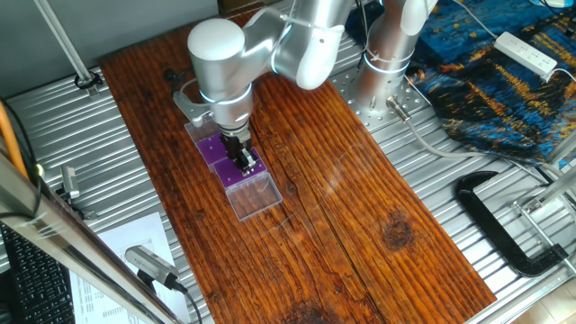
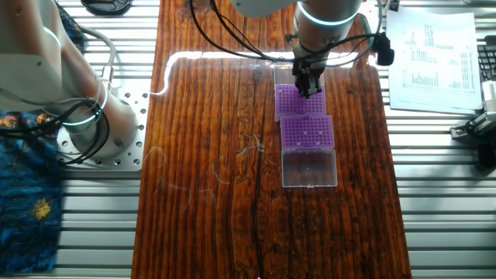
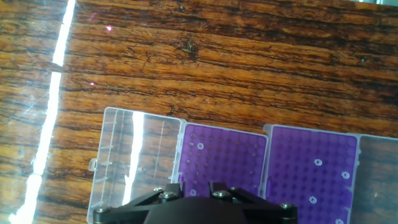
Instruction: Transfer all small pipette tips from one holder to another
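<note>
Purple racks sat end to end in their clear boxes on the wooden board [image 2: 209, 155], and my gripper [image 2: 308, 87] hung low over the rack nearer my base [image 2: 298, 101]. Whether my fingers were parted or pinching a tip I could not tell. A few pale tips [image 3: 200, 147] dotted that rack, a few more the farther rack [image 2: 307, 132], so I judged the transfer partly done. Beyond the board lay ribbed metal table [image 2: 434, 194], a printed sheet [image 2: 430, 58] and a black clamp [image 1: 504, 225].
</note>
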Action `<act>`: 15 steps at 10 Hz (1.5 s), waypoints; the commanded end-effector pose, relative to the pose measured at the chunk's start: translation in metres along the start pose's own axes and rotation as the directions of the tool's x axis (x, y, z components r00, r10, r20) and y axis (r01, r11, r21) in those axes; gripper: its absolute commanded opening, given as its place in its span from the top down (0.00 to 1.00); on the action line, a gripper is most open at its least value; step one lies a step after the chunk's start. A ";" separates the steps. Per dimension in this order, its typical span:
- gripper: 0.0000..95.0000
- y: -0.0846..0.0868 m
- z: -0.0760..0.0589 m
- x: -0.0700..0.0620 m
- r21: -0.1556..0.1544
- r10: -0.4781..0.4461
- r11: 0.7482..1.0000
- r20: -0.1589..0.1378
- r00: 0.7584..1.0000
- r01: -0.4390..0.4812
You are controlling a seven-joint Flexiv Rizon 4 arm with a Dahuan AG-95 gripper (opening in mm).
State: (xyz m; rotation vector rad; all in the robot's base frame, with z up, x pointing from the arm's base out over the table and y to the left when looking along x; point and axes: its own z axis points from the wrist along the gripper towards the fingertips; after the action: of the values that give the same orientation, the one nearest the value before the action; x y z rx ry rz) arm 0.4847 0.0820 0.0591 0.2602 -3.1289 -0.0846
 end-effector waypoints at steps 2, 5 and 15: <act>1.00 0.001 0.001 0.000 0.004 0.014 1.000 -0.004 1.000 -0.014; 1.00 0.001 0.002 0.000 0.005 0.022 1.000 -0.008 1.000 -0.022; 0.80 0.002 0.002 0.000 0.007 0.020 1.000 -0.002 1.000 -0.020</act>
State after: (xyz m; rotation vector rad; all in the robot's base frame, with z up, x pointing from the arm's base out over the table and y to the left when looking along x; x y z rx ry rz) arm 0.4850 0.0845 0.0567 0.2286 -3.1298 -0.0741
